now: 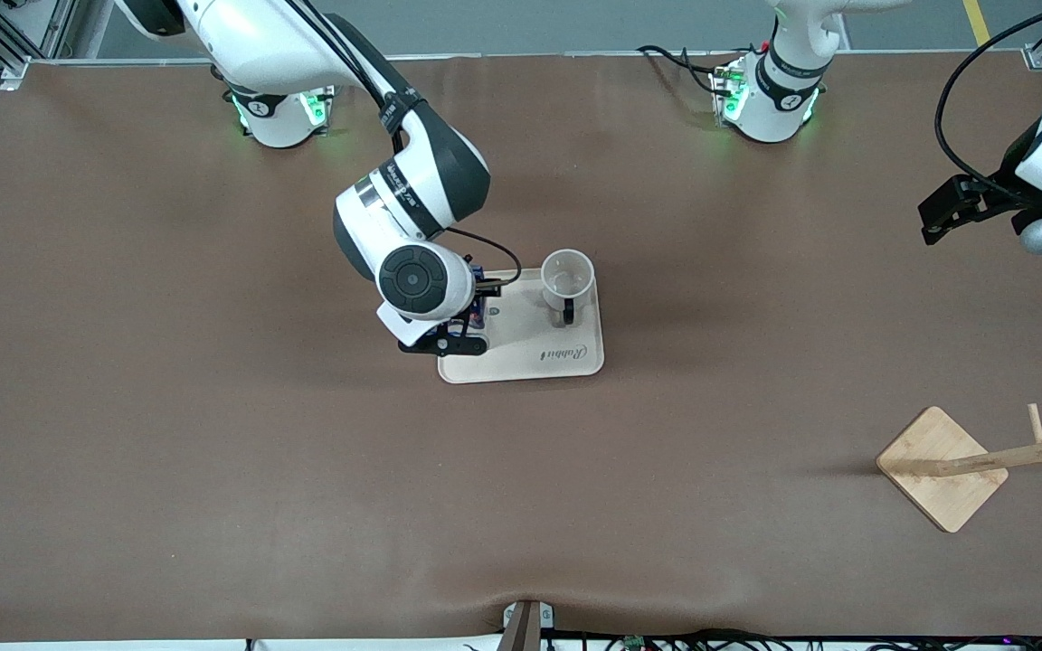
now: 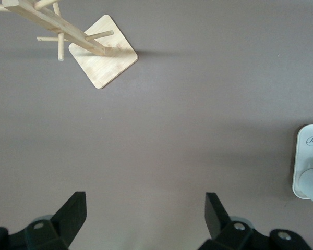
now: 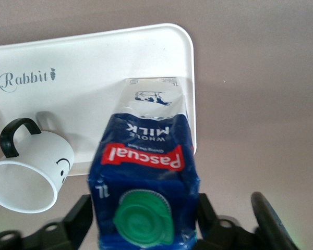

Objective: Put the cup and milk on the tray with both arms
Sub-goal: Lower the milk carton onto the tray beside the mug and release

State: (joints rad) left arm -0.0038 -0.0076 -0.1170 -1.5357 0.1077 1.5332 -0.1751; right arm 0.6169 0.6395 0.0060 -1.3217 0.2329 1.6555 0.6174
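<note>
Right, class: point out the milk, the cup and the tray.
milk point(image 3: 146, 156): right wrist view, on the red label band.
cup point(image 1: 568, 273): front view, on its open rim.
tray point(image 1: 544, 362): front view, on bare surface near the script.

Milk point(image 1: 478, 312): mostly hidden under the right arm in the front view.
Tray point(image 2: 305, 161): cut off by the left wrist view's edge.
Stand point(image 1: 942, 467): top cropped.

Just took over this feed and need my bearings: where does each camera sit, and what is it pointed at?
Front view: high across the table, facing both bases; shows both arms, tray, cup, stand.
Left wrist view: on the left arm, looking down past the open left tool at the stand.
Right wrist view: on the right arm, looking down past the right tool at the milk.
All three show tray and cup.
</note>
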